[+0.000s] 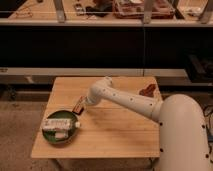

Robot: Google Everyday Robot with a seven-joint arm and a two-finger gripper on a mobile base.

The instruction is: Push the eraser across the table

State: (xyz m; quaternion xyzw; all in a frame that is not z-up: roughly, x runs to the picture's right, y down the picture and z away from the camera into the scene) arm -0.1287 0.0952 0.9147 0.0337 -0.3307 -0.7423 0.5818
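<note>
Gripper (83, 102) sits low over table (120, 131), left half, approx mid-depth. Spread or pressed together: can't tell. Eraser (78, 107) lies right at gripper tip, toward left edge. Green plate (50, 138) w/ white packets (60, 123) sits near front-left corner, just beside eraser. Brown item (147, 91) near far-right corner.

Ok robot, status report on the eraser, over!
Gripper low over the table, right by the eraser. Eraser lies close to the green plate. Plate could block a push that way.
</note>
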